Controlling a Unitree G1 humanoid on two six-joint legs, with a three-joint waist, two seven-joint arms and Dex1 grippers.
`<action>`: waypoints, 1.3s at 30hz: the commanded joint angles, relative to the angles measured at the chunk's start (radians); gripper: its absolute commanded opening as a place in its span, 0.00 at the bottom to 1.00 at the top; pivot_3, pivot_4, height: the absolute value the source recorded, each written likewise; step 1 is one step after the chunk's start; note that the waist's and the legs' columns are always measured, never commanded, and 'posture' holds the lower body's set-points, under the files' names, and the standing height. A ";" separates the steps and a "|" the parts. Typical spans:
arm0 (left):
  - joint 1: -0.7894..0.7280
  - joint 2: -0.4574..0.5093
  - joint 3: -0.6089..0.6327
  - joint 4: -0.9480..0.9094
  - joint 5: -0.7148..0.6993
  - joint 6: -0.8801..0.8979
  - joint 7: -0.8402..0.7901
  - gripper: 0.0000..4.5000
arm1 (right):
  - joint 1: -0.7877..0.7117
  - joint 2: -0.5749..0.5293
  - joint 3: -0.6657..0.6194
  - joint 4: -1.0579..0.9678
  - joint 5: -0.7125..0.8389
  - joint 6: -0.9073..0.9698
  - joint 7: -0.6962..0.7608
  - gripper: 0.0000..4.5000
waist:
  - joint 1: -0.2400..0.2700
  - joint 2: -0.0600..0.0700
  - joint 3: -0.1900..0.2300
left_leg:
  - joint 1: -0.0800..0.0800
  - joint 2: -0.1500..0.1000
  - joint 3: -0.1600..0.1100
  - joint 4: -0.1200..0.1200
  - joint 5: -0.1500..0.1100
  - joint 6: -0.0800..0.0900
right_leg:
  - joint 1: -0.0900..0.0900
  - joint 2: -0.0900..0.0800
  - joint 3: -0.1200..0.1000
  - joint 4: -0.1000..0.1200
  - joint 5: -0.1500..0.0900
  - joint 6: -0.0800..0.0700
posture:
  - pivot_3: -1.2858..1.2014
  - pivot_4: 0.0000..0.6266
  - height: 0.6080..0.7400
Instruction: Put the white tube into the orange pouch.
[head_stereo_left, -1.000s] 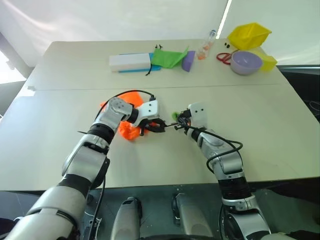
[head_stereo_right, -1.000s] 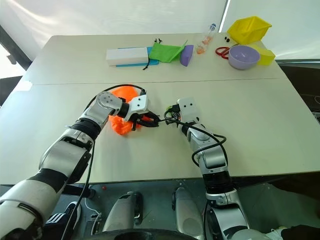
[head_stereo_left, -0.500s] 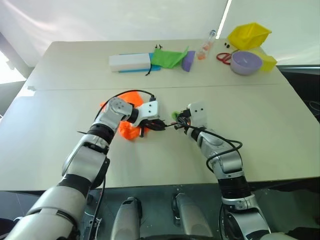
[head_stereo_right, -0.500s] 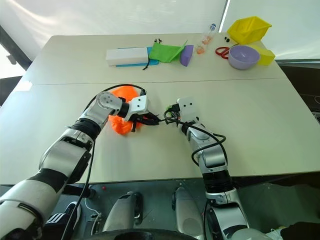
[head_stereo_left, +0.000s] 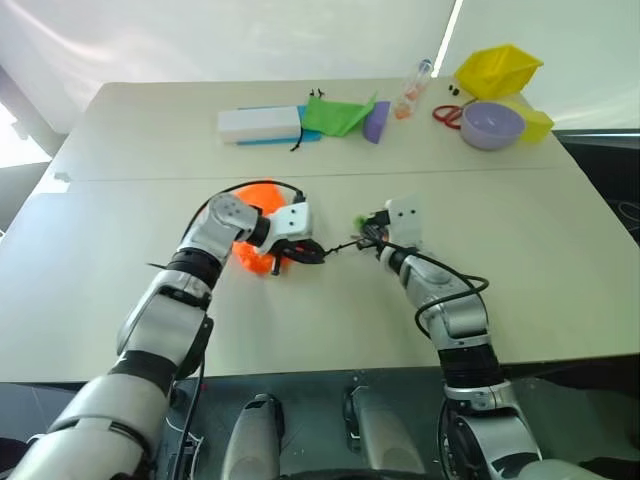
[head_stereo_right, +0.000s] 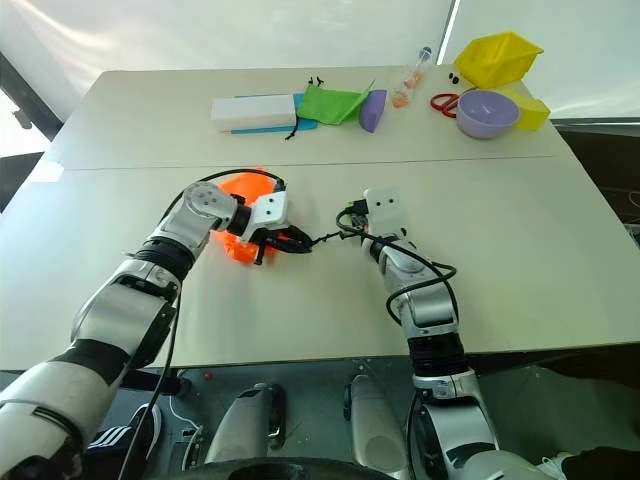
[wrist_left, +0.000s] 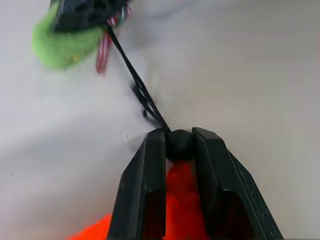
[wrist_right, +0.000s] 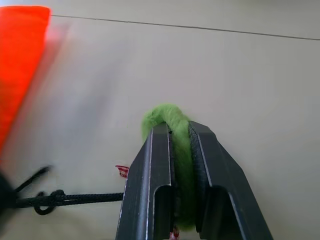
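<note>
Left eye view: orange pouch (head_stereo_left: 252, 252) lies left of frame centre on the worktop (head_stereo_left: 520, 260); left gripper (wrist_left: 179, 145) jaws pinch its black cord bead (wrist_left: 179, 144); right gripper (wrist_right: 180, 131) jaws clamp the green ring (wrist_right: 170, 120); white tube cannot be made out.

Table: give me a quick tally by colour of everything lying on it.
Yellow bins: 2
Purple bowl, purple block: 2
Green cloth pouch: 1
White box: 1
Blue sheet: 1
Orange pouch: 1
Red scissors: 1
Clear bottle: 1
Total: 10
</note>
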 joint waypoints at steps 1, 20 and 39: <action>0.017 0.044 0.023 -0.054 -0.021 0.006 -0.036 0.15 | -0.026 -0.040 -0.055 0.015 -0.020 -0.033 -0.026 0.00 | 0.000 0.000 0.000 | 0.000 0.000 0.000 0.000 0.000 0.000 | 0.000 0.000 0.000 0.000 0.000 0.000 | 0.52 0.24 1.00; 0.202 0.232 0.050 -0.338 -0.135 0.183 -0.120 0.23 | -0.043 -0.159 -0.068 0.087 0.017 -0.081 0.054 0.00 | 0.001 0.000 0.000 | 0.000 0.000 0.000 0.000 0.000 0.000 | 0.000 0.000 0.000 0.001 0.000 0.000 | 0.52 0.24 1.00; 0.300 0.197 0.419 -0.499 -0.441 0.444 0.186 0.92 | 0.170 -0.299 -0.065 -0.311 0.209 -0.255 0.484 0.89 | 0.006 0.000 0.000 | 0.007 0.001 0.000 -0.001 0.000 0.000 | 0.004 0.001 0.000 0.002 -0.003 0.004 | 0.52 0.24 1.00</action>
